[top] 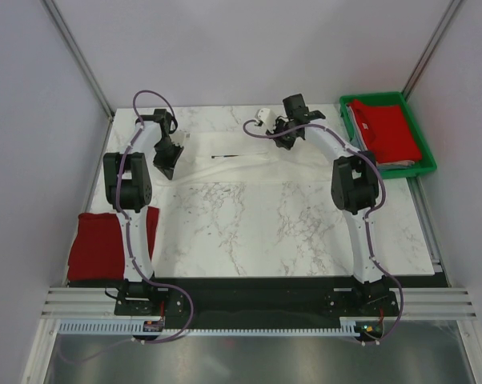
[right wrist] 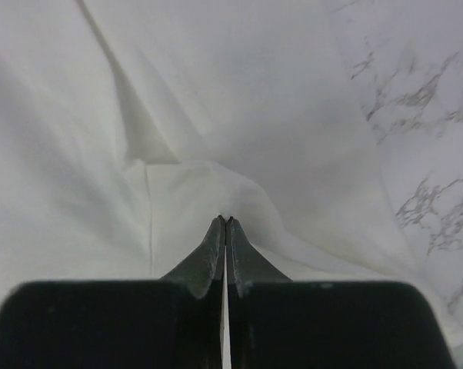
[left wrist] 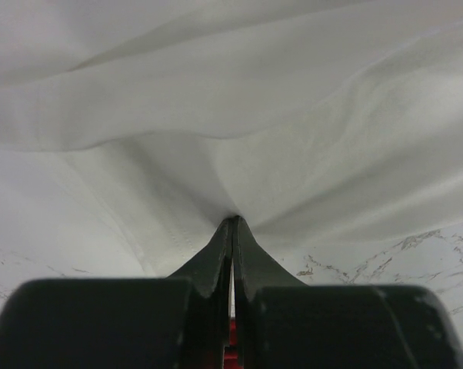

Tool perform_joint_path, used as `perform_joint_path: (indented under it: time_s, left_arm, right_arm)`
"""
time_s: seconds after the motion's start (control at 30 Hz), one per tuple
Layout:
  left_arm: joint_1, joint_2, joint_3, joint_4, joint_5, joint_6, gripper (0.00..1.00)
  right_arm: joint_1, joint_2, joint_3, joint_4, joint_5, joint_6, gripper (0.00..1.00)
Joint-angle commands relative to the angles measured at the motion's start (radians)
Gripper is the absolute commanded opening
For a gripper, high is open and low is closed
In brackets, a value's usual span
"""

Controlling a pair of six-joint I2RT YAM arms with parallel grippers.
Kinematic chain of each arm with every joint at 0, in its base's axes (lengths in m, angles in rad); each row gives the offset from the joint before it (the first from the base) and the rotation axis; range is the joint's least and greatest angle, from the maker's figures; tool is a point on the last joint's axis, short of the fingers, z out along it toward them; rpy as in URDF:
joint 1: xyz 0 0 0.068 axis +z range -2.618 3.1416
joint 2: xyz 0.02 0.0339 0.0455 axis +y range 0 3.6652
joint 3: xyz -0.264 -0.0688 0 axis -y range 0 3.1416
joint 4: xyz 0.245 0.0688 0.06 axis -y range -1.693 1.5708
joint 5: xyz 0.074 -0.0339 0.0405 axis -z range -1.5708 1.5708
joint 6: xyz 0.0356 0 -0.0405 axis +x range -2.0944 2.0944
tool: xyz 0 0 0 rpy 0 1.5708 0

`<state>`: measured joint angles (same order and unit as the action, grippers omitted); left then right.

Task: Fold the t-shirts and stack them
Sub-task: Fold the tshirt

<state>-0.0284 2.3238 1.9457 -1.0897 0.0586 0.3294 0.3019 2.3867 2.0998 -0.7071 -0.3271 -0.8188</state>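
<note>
L hand [left wrist: 233, 221] & R hand [right wrist: 225, 221] each pressed together, pinching white tee [top: 249, 166] on tabletop [top: 289, 228].

Green plastic tray [top: 373, 97] at far right corner of marble table [top: 249, 232]; grey walls [top: 33, 120] around.
</note>
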Motion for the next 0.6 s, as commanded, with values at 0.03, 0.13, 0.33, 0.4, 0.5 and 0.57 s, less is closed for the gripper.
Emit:
perform_joint_path:
  time_s: [0.03,0.13,0.33,0.4,0.5,0.57]
  left_arm:
    - [-0.001,-0.043,0.025,0.010,-0.003,0.007,0.02]
    - [-0.001,-0.104,0.038,0.034,-0.013,0.011,0.04]
    - [-0.008,-0.234,0.039,0.040,0.021,0.167,0.45]
    - [-0.015,-0.276,-0.028,0.040,0.020,0.302,0.47]
    - [-0.018,-0.331,-0.155,0.039,0.000,0.480,0.47]
    - [-0.021,-0.354,-0.250,0.043,-0.023,0.578,0.43]
  right_arm:
    - [0.051,-0.007,0.029,0.274,0.153,0.038,0.04]
    - [0.071,-0.030,-0.015,0.484,0.342,0.138,0.32]
    - [0.072,-0.135,-0.084,0.581,0.447,0.219,0.46]
    - [0.072,-0.199,-0.153,0.578,0.427,0.225,0.47]
    - [0.072,-0.280,-0.248,0.552,0.390,0.230,0.47]
    - [0.071,-0.328,-0.311,0.535,0.373,0.225,0.48]
